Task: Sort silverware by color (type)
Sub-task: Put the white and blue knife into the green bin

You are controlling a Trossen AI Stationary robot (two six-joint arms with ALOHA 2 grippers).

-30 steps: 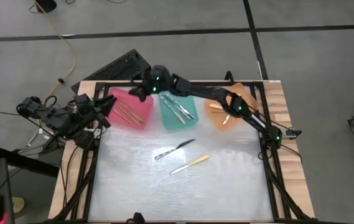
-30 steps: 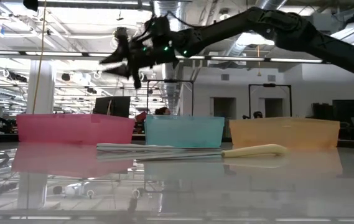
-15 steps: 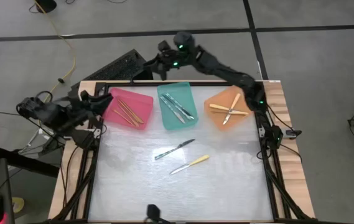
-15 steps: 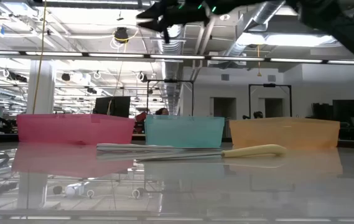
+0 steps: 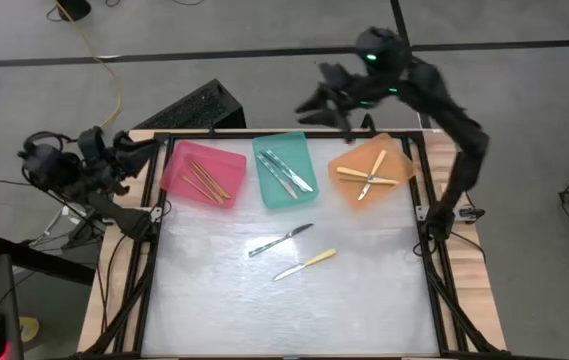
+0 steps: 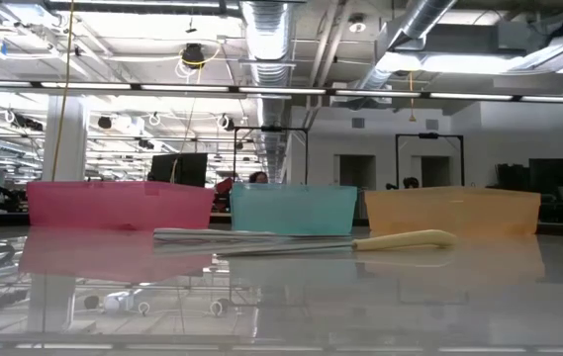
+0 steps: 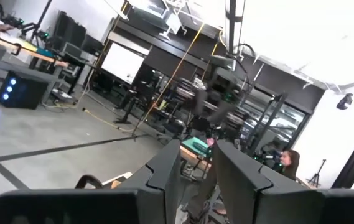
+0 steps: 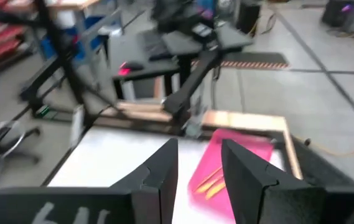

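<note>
The pale, glossy tabletop (image 5: 214, 300) sits in a wooden frame on grey floor. The right pincer (image 5: 314, 98) has swung up from over the pink tray (image 5: 204, 175) to hang beyond the far edge, fingers slightly parted, holding nothing; the left pincer (image 5: 139, 150) has drawn back to the left corner, likewise empty. That suggests a drop is finished. Two slim utensils remain loose: a teal-handled knife (image 5: 280, 240) and a pale yellow-handled knife (image 5: 305, 264), blades silvery. Others lie in the pink tray, the teal tray (image 5: 284, 170) and the orange tray (image 5: 369, 175), all translucent plastic.

A pink tray (image 5: 204, 174), teal tray (image 5: 284, 170) and orange tray (image 5: 369, 172) sit side by side along the counter's (image 5: 294, 300) far edge.
</note>
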